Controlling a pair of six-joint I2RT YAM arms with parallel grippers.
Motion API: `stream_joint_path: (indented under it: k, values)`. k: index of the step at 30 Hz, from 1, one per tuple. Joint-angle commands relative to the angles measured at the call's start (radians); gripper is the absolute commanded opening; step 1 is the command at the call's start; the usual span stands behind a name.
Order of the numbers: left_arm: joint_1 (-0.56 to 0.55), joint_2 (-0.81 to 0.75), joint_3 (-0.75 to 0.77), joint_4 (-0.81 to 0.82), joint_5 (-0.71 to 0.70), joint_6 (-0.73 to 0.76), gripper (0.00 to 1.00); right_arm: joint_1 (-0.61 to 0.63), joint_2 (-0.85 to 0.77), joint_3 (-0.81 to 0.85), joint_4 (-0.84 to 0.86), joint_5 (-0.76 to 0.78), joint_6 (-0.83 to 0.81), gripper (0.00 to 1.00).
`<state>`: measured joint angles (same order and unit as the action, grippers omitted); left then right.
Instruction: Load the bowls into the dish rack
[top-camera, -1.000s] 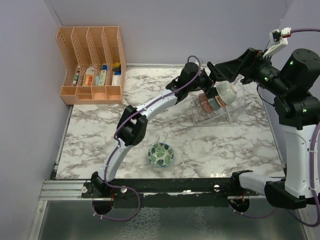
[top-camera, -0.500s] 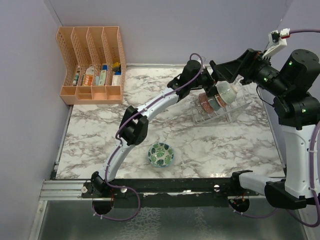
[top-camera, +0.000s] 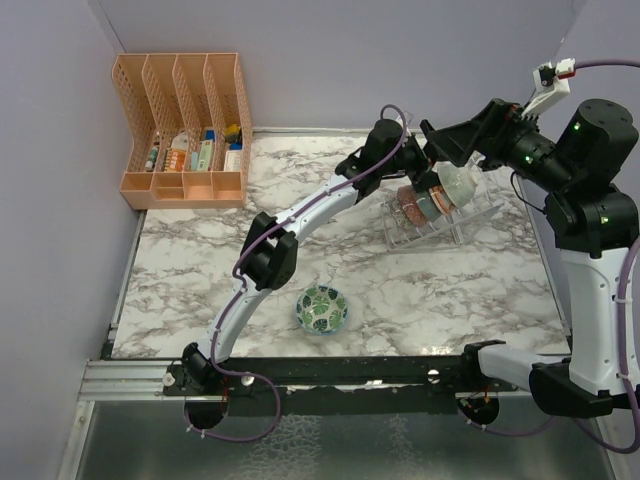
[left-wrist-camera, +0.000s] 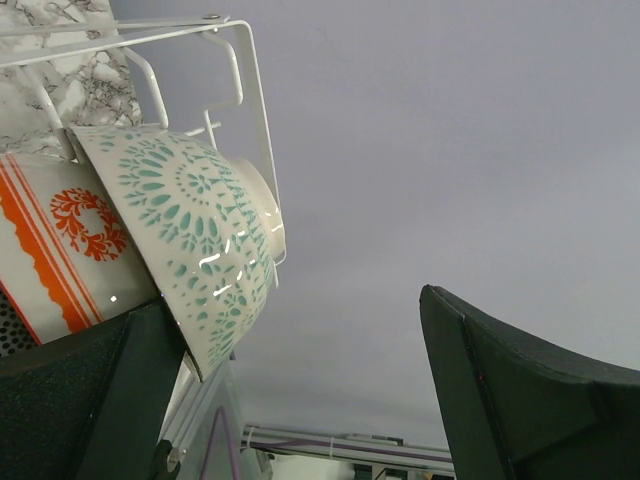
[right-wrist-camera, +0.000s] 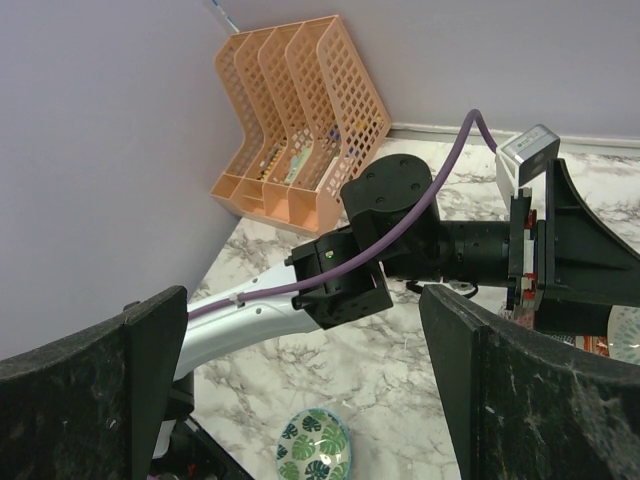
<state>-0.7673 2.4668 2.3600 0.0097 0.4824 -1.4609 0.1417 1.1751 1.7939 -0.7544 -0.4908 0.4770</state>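
Both pincers are hanging over the dish rack (top-camera: 478, 218) at the far right of the worktop (top-camera: 200, 290). The left pincer (left-wrist-camera: 290, 310) is gaping wide and holding nothing, just beside the white lattice bowl (left-wrist-camera: 190, 235), which is leaning on the orange-red bowl (left-wrist-camera: 65, 245) in the rack. The right pincer (right-wrist-camera: 300, 300) is also wide and empty, looking down on the left wrist. I cannot count the racked bowls from above. One leaf-print bowl (top-camera: 322, 308) is sitting alone near the front edge, so I am judging that the loading step now turns to it. Next I am planning to back one arm clear, reach down and take it by the rim. The arms are crowding each other. The orange organiser (top-camera: 185, 130) is standing well apart.
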Motion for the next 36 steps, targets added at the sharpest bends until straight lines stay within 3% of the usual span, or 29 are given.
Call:
stream_joint_path:
  k: [1, 12, 19, 28, 36]
  values:
    - [-0.002, -0.036, -0.02, -0.024, 0.012, 0.019, 0.99, -0.007, -0.014, -0.003, 0.026, -0.012, 0.0, 1.0]
    - [0.007, -0.081, -0.004, -0.104, -0.002, 0.104, 0.99, -0.007, -0.022, -0.014, 0.033, -0.014, 0.006, 1.0]
    - [0.019, -0.145, -0.125, -0.09, -0.004, 0.13, 0.99, -0.008, -0.031, -0.02, 0.033, -0.012, 0.006, 1.0]
    - [0.035, -0.232, -0.132, -0.201, -0.053, 0.253, 0.99, -0.007, -0.046, -0.037, 0.043, -0.006, 0.014, 1.0]
    - [0.046, -0.467, -0.358, -0.27, -0.113, 0.478, 0.99, -0.007, -0.036, 0.016, 0.033, 0.004, 0.018, 1.0]
